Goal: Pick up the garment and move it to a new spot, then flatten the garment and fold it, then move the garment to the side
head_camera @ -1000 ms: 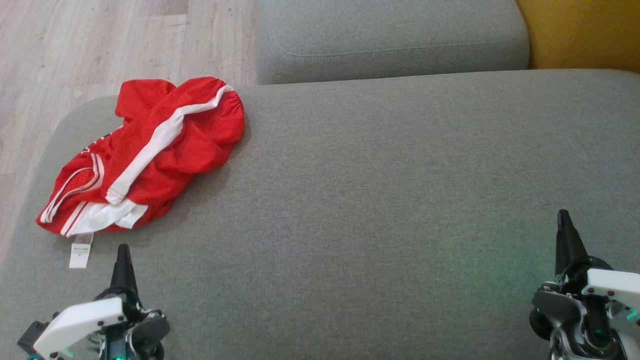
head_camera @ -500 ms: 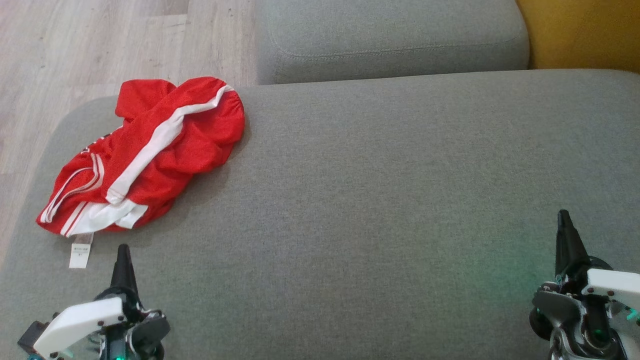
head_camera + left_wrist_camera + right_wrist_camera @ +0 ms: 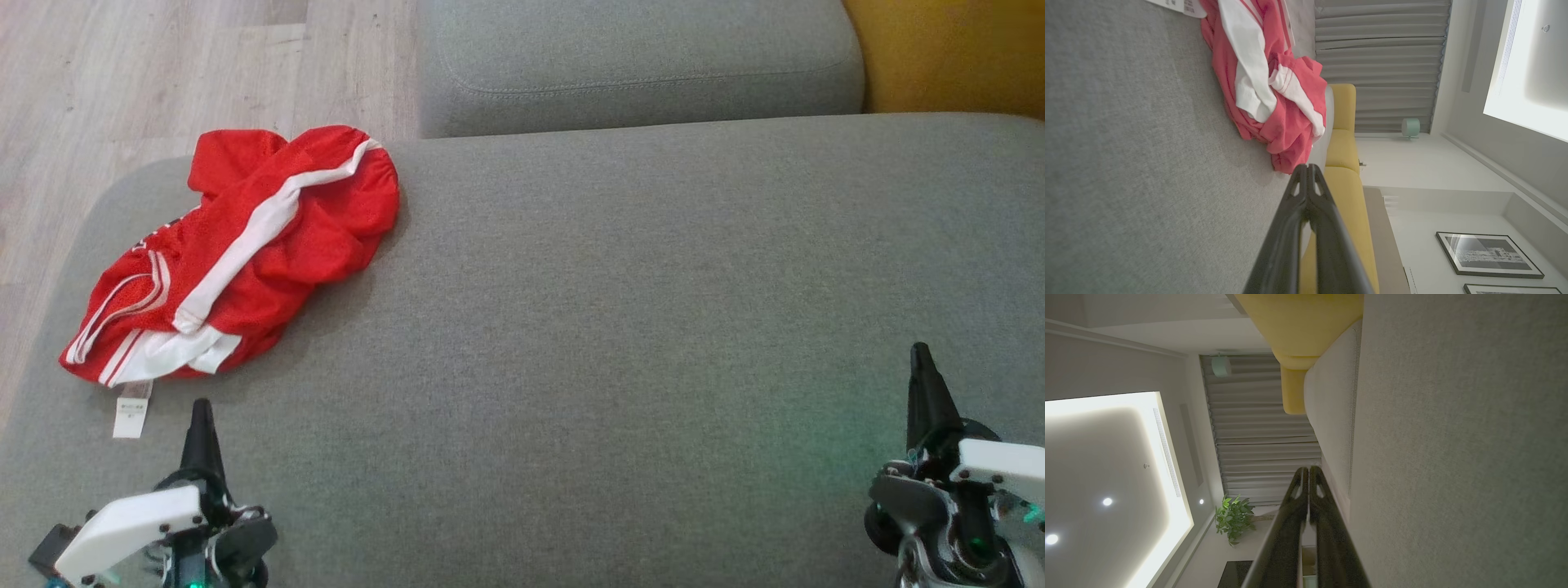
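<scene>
Evidently unstarted: the garment [image 3: 245, 245] is heaped upper left; left gripper [image 3: 200, 404] and right gripper [image 3: 920, 351] are parked closed, empty, at lower corners.

Garment [image 3: 310, 237] lies far left on the cushion [image 3: 653, 327] — floor [image 3: 122, 65] beyond.

Garment [image 3: 326, 220] of fine mesh cloth with smooth bands, sofa [image 3: 653, 327] of matt coarse-woven fabric, floor [image 3: 122, 82] of matt wood-grain planks
</scene>
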